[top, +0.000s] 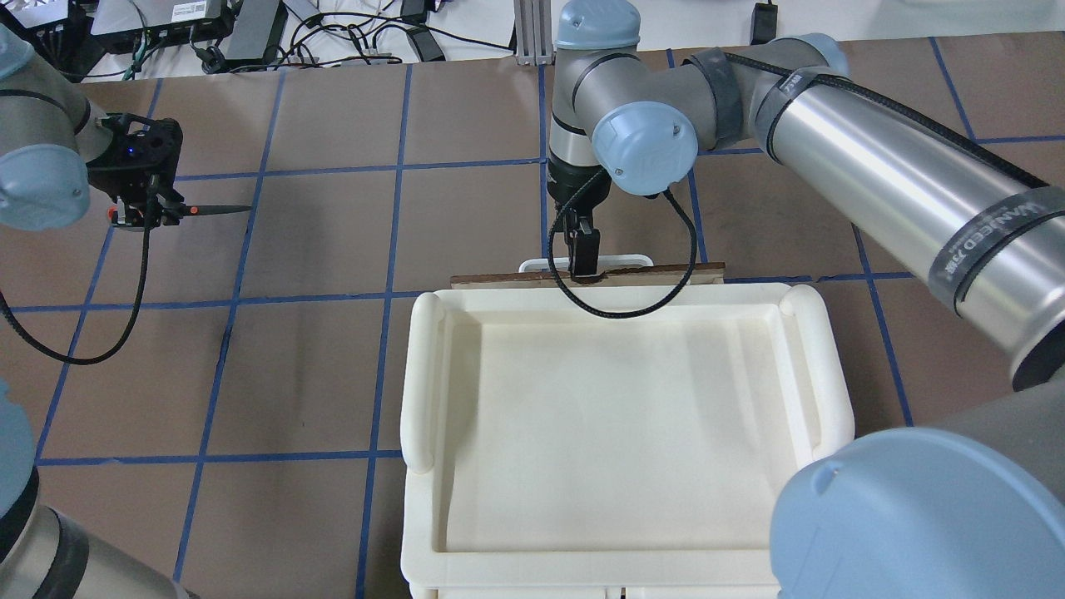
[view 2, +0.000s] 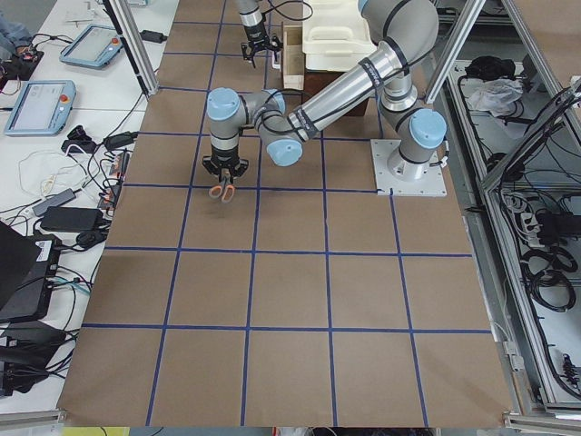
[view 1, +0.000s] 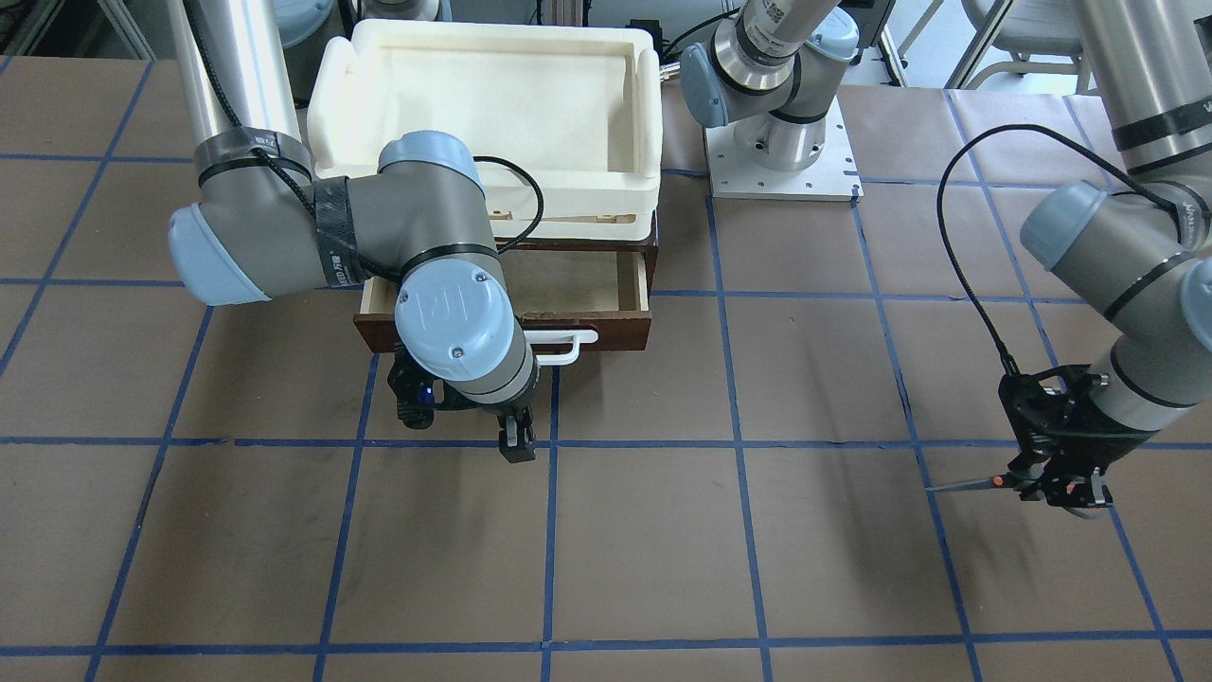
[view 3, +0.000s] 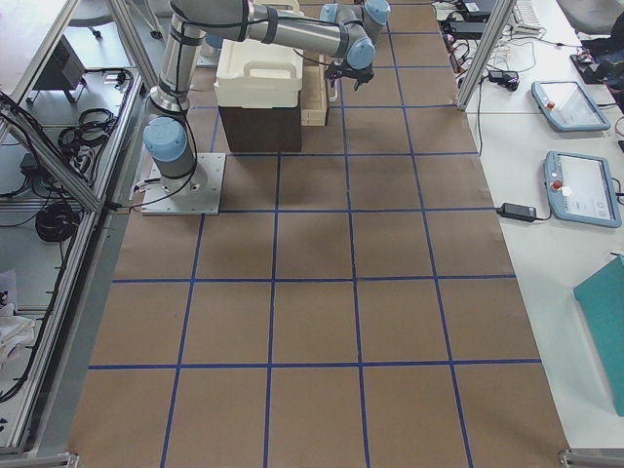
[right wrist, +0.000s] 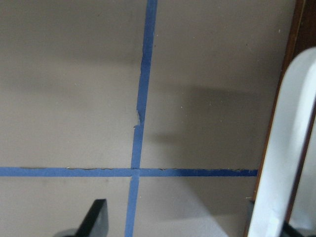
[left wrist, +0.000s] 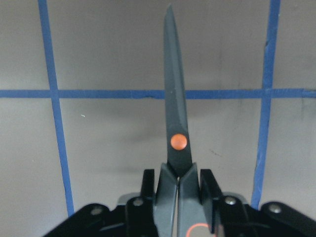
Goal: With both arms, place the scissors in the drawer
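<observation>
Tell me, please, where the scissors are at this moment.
In the overhead view the scissors are at the far left, clamped in the left pincer over the table, well apart from the drawer.

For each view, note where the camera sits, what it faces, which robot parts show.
Front: across the table, facing the robot; left arm picture-right, right arm by open drawer.
Overhead: behind the robot, looking down; both arms, tray nearest.
Left side: table's left end; left arm near.
Right side: table's right end; right arm near.
Left wrist: on left gripper, facing scissors.
Right wrist: on right gripper, facing table, drawer handle.
Shared: front and overhead both show scissors, drawer.
</observation>
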Controlling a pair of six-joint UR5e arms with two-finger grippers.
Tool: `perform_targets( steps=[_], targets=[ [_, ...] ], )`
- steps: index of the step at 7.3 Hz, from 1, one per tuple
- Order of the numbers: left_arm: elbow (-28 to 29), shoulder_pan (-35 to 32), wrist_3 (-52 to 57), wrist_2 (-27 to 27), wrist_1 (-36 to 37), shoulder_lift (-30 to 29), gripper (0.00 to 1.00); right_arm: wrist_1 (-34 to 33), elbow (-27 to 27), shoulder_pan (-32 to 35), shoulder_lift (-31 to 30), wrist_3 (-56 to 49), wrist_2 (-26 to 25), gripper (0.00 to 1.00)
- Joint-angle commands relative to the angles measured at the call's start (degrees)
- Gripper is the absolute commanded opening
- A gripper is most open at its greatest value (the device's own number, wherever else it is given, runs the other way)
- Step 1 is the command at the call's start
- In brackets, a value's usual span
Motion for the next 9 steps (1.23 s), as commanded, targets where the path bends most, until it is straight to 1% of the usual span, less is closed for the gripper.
perform_targets(
  steps=[1,3,5,7,9],
  targets=[
    [0.00,-3.90,-3.98,-0.64,-6.79,3.70,0.15,-0.01,-1.26,-0.04,0.72,-0.02,-0.07,1.00],
    [0.08,-9.34,-8.74,-0.12,-10.50,7.30,0.15,-0.01,-2.05,-0.47,0.98,-0.54,-0.59,1.00],
    [0.35,-9.80,-9.63,-2.03,-18.30,10.91,0.14,-0.01,-2.67,-1.09,1.51,-1.33,-0.95,1.00],
    [0.26,-10.76,-13.48,-2.84,-21.75,13.29,0.14,-0.27,-3.10,-1.61,2.12,-2.21,-0.95,1.00],
    [0.35,-12.96,-14.82,-2.22,-24.39,15.75,0.14,-0.28,-5.12,-1.71,3.88,-2.22,-0.95,1.00]
  ],
)
